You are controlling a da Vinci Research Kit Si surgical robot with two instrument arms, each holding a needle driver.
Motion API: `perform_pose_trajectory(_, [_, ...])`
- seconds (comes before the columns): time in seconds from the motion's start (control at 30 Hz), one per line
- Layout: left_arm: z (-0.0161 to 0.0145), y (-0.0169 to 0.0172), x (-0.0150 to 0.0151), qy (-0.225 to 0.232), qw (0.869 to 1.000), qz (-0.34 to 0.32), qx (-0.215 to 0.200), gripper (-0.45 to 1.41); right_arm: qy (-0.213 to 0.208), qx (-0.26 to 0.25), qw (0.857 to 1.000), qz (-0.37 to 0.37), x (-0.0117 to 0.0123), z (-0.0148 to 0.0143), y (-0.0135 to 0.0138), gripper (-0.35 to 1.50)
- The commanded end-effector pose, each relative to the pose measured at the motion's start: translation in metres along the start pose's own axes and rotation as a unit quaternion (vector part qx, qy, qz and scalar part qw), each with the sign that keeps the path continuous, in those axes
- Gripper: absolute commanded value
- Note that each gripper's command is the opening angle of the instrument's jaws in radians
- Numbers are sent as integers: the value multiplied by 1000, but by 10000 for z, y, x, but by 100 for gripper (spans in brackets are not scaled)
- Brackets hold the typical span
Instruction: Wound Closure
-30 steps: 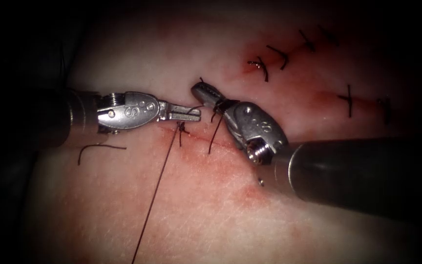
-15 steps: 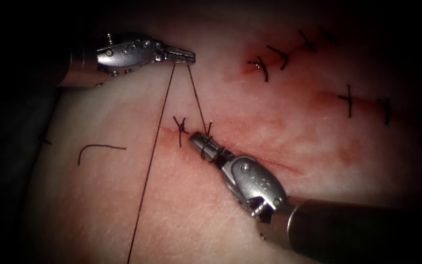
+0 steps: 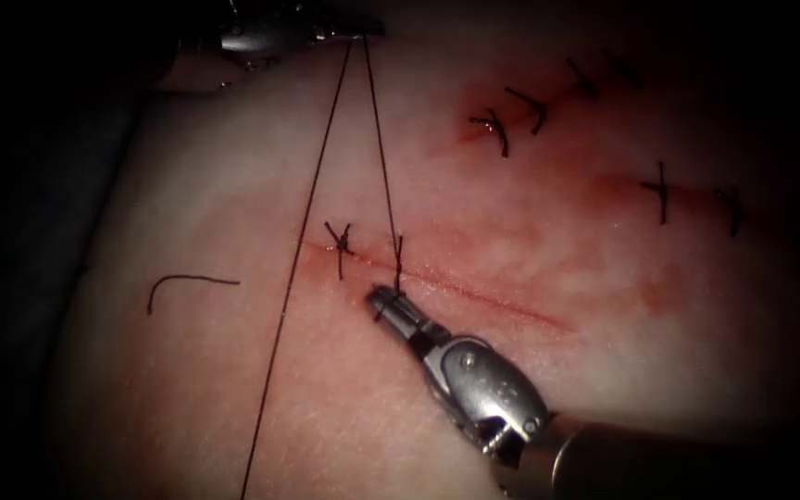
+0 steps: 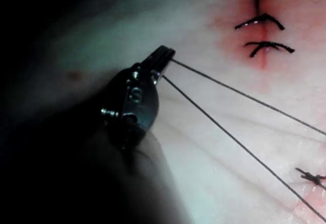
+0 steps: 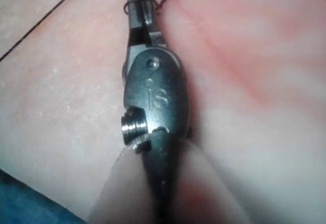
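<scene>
Fingers (image 3: 363, 28) on my left tool are clamped on the thread (image 3: 380, 148) up past the cut (image 3: 474, 294), right fingers (image 3: 383, 298) pinching its short end beside the knot (image 3: 340, 243) on the tissue (image 3: 344, 407).

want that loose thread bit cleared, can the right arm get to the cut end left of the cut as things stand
Probably not: the right end effector is shut on the thread, which the left end effector holds. The cut end lies apart on bare tissue.

Two taut thread (image 3: 377, 139) strands cross the tissue (image 3: 187, 389) above the cut (image 3: 474, 292).
</scene>
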Motion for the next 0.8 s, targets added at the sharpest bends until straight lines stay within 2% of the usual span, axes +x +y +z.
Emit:
perform_pose_trajectory(0.03, [9,-16,-11,8,1000,-12,11,-45,-5,1,1000,-1,-11,-2,-11,-35])
perform_pose_trajectory(0.2, [16,-31,-21,3,1000,-19,21,-45,-7,0,1000,-4,-12,-4,-12,-35])
perform_pose_trajectory(0.53, [33,-40,-18,10,999,-23,27,-45,-8,6,1000,-7,-13,-13,-27,-35])
perform_pose_trajectory(0.8, [44,-51,-21,18,999,-23,27,-45,-26,33,998,-37,-42,-39,-72,-35])
